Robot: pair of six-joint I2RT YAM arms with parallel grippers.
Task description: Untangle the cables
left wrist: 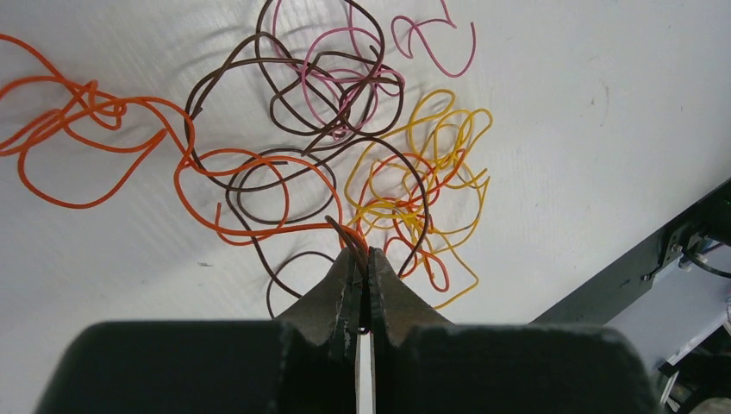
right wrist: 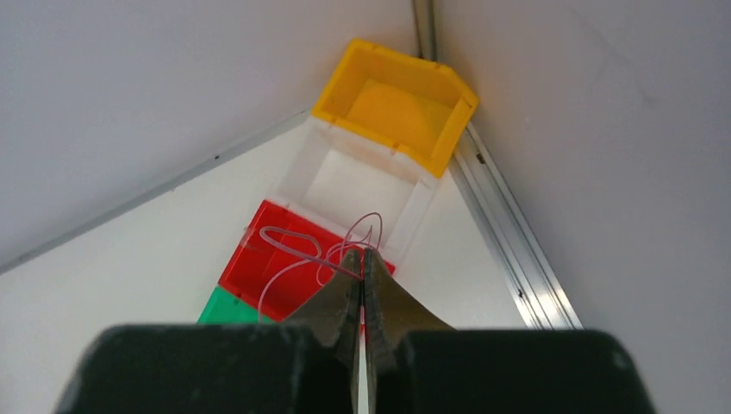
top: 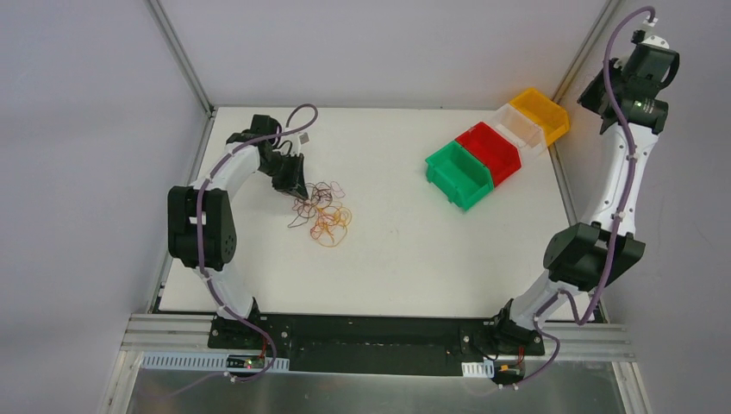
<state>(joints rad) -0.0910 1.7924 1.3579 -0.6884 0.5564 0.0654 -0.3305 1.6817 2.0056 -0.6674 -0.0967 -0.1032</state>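
The cables (top: 321, 211) lie in a loose tangle on the white table, left of centre. In the left wrist view they (left wrist: 345, 164) spread out as orange (left wrist: 86, 112), dark brown (left wrist: 259, 78), pink (left wrist: 431, 52) and yellow (left wrist: 440, 129) loops. My left gripper (top: 297, 191) (left wrist: 363, 253) sits at the tangle's back left edge, shut on a dark brown wire (left wrist: 349, 235). My right gripper (right wrist: 363, 255) is raised high at the far right, shut on a thin pink wire (right wrist: 289, 241) that dangles above the bins.
A row of bins stands at the back right: green (top: 459, 177), red (top: 490, 153), clear white (top: 520, 128) and yellow (top: 541, 115). Below the right gripper lie the red bin (right wrist: 259, 272) and white bin (right wrist: 345, 181). A metal frame rail (right wrist: 509, 233) borders the table.
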